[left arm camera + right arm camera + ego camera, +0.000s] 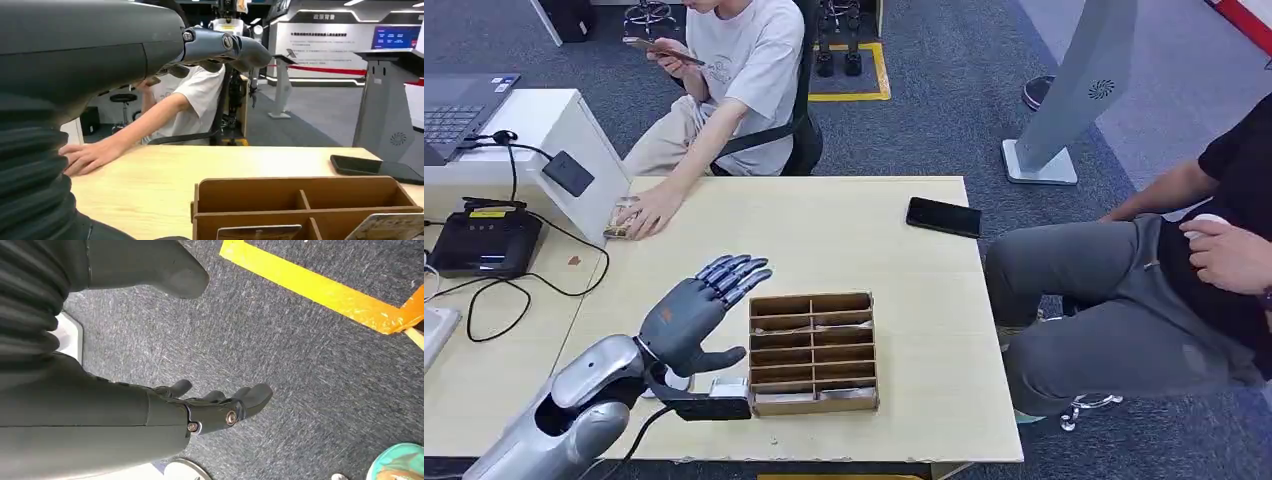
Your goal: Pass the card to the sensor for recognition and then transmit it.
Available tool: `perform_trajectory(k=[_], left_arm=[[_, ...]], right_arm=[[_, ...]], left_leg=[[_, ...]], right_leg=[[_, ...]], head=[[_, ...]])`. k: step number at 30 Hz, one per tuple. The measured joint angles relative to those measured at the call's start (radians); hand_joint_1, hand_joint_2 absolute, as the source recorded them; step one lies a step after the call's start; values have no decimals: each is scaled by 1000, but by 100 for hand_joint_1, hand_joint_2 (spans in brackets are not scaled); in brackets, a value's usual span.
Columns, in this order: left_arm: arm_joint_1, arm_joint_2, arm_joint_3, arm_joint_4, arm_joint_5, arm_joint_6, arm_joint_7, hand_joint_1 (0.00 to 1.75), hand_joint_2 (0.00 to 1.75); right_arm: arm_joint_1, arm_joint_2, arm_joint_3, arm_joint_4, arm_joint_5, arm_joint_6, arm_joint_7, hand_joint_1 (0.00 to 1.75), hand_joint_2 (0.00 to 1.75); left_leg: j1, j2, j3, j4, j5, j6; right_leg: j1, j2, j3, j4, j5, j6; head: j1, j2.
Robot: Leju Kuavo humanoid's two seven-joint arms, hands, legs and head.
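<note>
A brown cardboard divider box (814, 352) stands on the wooden table (924, 300) near its front edge, with cards lying in its slots. Two of those cards (259, 232) show close up in the left wrist view. My left hand (699, 312) hovers just left of the box, fingers spread and holding nothing. A small black sensor pad (569, 172) sits on the slanted face of the white stand at the far left. My right hand (215, 407) hangs over grey carpet, fingers loosely extended and empty.
A seated person across the table rests a hand (649, 212) on a small stack near the sensor stand. A black phone (943, 216) lies at the far right of the table. A black device (484, 240) with cables sits left. Another person sits at the right.
</note>
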State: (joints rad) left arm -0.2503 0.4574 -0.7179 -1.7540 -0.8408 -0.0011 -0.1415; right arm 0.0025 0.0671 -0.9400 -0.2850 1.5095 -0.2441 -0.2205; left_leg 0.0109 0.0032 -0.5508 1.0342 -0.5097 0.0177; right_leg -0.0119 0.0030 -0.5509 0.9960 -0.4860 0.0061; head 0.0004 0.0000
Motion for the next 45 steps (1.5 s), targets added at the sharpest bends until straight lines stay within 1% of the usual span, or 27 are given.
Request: perform_trajectory(k=[6,15,23,26,29,31,38,45], left_arm=[[1,0,-1,0,18,-18,-7,0,175],[5,-5,-29,0,-8,-22,6,0,175],[5,-10,-43,1,-9,-22,9,0,175],[6,-13,-45,2,-17,-19,20,0,175],[7,-24,-48,7,-66,-8,53,0,175],[8,-31,-50,12,-74,-7,61,0,175],[26,-55,-51,27,-45,2,86,0,175],[42,-79,-39,43,-42,2,102,0,175]], right_arm=[[0,1,-3,0,1,1,0,0,175],[0,9,-4,-10,2,5,0,0,175],[0,10,-4,-11,2,5,0,0,175],[0,10,-4,-11,2,5,0,0,175],[0,13,-6,-14,2,6,0,0,175],[0,15,-11,-16,2,6,0,0,175],[0,25,-22,-27,3,16,0,0,175],[0,31,-27,-35,4,18,0,0,175]], left_leg=[[0,0,0,0,0,0],[0,0,0,0,0,0],[0,0,0,0,0,0],[0,0,0,0,0,0],[0,0,0,0,0,0],[0,0,0,0,0,0],[0,0,0,0,0,0],[0,0,0,0,0,0]], right_leg=[[0,0,0,0,0,0],[0,0,0,0,0,0],[0,0,0,0,0,0],[0,0,0,0,0,0],[0,0,0,0,0,0],[0,0,0,0,0,0],[0,0,0,0,0,0],[0,0,0,0,0,0]], head=[[0,0],[0,0],[0,0],[0,0],[0,0],[0,0],[0,0],[0,0]])
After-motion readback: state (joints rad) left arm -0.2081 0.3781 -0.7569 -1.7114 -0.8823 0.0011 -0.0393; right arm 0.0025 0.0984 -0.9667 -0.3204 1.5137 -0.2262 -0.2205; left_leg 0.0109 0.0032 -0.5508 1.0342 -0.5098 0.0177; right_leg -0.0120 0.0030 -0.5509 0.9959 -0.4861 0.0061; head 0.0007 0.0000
